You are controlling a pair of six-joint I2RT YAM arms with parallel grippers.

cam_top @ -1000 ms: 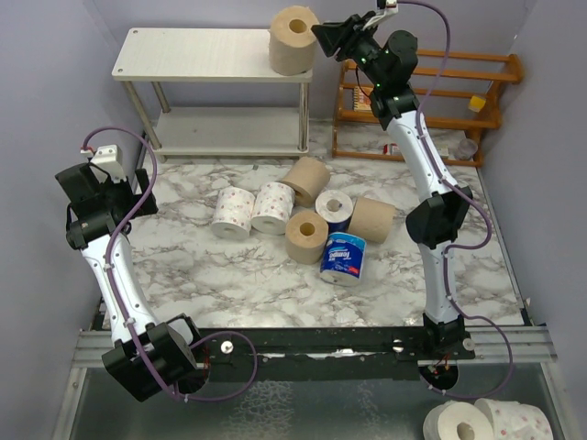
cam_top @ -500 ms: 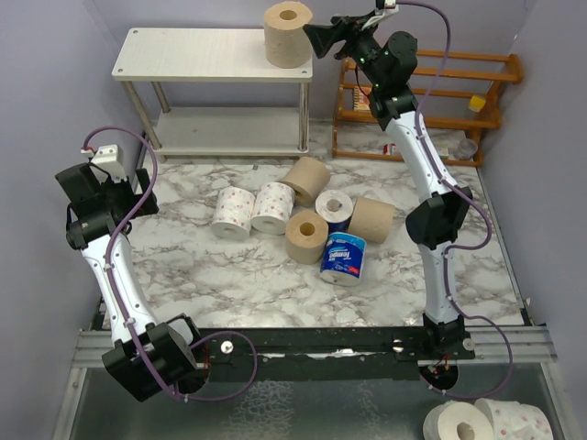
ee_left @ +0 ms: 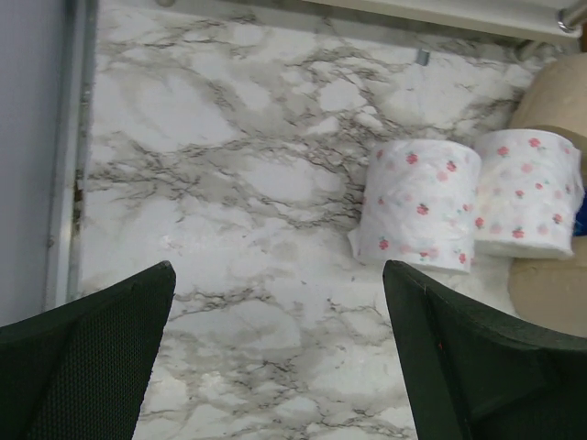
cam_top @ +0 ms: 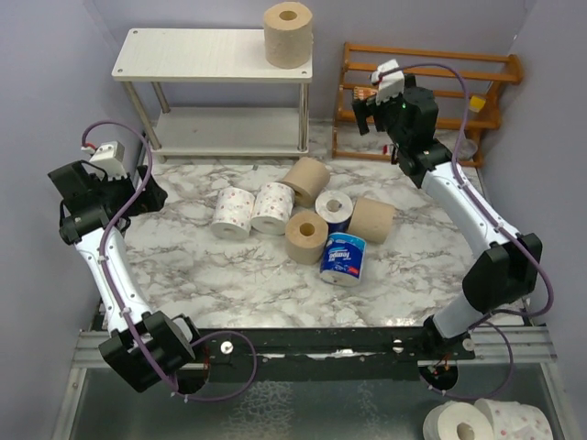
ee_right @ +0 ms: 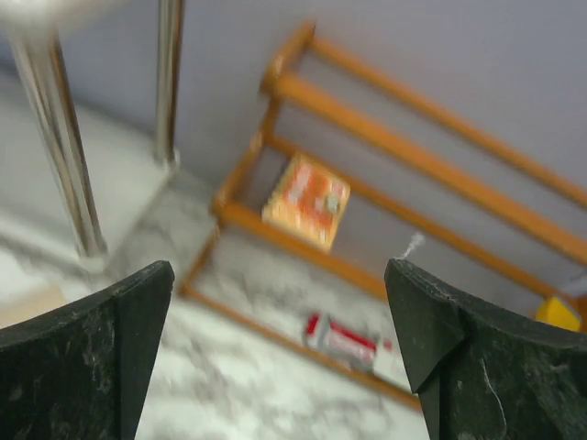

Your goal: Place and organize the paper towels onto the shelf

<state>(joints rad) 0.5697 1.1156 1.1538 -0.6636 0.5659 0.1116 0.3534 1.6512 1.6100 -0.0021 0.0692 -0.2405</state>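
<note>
paper towels [cam_top: 306, 236]: upright blue roll [cam_top: 334, 207] partly hidden | left gripper [ee_left: 277, 275] wide | right gripper [ee_right: 280, 268] wide

Grey walls [cam_top: 37, 82] close in a marble-patterned desk [cam_top: 211, 275]. At its far right corner stands an orange-brown wooden rack [cam_top: 486, 58]. A small orange box [ee_right: 307, 202] rests on a lower slat, a yellow object [cam_top: 476, 104] sits at the rack's right end, and a red-and-white packet [ee_right: 341, 337] lies beneath. Two spare rolls [cam_top: 456, 423] lie below the desk's near edge, at right.
</note>
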